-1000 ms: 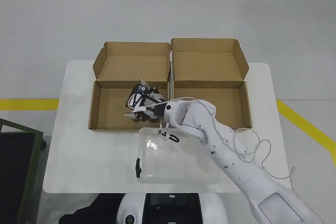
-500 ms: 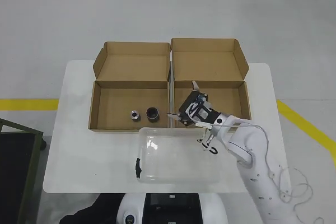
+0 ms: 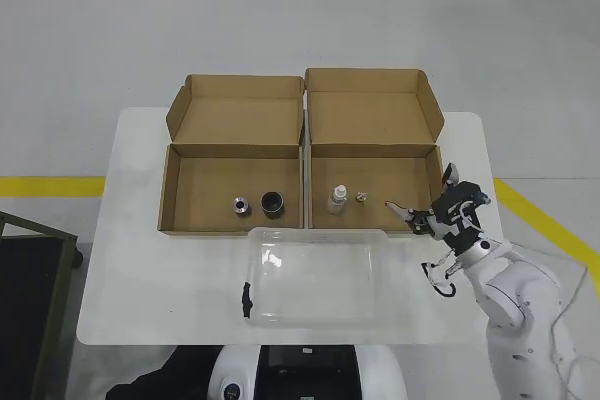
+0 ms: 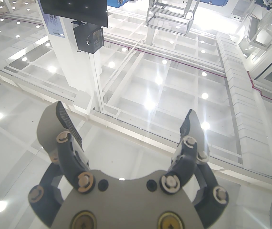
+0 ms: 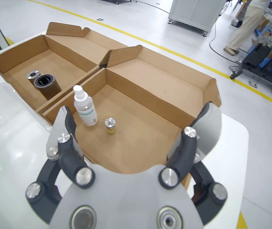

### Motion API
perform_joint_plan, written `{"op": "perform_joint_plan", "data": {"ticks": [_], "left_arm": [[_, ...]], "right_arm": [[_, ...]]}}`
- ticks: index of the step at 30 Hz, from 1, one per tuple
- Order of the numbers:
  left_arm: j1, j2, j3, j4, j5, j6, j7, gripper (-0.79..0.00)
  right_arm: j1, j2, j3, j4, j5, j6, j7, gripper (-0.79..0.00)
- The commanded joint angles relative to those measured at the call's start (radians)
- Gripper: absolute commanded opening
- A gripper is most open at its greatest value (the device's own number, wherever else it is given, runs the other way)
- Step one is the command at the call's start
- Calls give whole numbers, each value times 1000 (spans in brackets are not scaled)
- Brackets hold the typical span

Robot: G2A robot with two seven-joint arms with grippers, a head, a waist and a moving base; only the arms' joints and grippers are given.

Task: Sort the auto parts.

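The left cardboard box (image 3: pixel 185 215) holds a silver cylinder (image 3: pixel 240 207) and a black cylinder (image 3: pixel 273 204), both upright. In the right cardboard box (image 3: pixel 420 165) stand a small clear spray bottle (image 3: pixel 337 198) and a little metal part (image 3: pixel 361 198). My right gripper (image 3: pixel 417 190) hangs open and empty at that box's right end, away from the parts. Its wrist view looks past the open right gripper (image 5: pixel 137 113) at the bottle (image 5: pixel 84 108), the metal part (image 5: pixel 110 125) and the black cylinder (image 5: pixel 46 84). My left gripper (image 4: pixel 124 113) is open, empty, and points up at the ceiling.
A clear plastic tray (image 3: pixel 310 275) lies on the white table (image 3: pixel 160 290) just in front of both boxes, with a black clip (image 3: pixel 245 298) on its left rim. Both box lids stand open at the back.
The right arm has swung from over the left box, across the right box, to its right end. The cylinders, bottle and metal part are now uncovered.
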Motion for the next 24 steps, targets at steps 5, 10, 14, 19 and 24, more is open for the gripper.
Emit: {"op": "perform_joint_plan", "data": {"ticks": [5, 10, 14, 19, 24], "left_arm": [[0, 0, 0, 0, 0, 0, 0, 0], [0, 0, 0, 0, 0, 0, 0, 0], [0, 0, 0, 0, 0, 0, 0, 0], [0, 0, 0, 0, 0, 0, 0, 0], [0, 0, 0, 0, 0, 0, 0, 0]], "right_arm": [[-55, 13, 111, -25, 25, -17, -47, 0], [-85, 23, 177, -46, 38, -35, -64, 0], [-99, 29, 209, -44, 49, -39, -74, 0], [-103, 32, 222, -40, 54, -41, -82, 0], [-103, 33, 223, -39, 54, -42, -83, 0]]}}
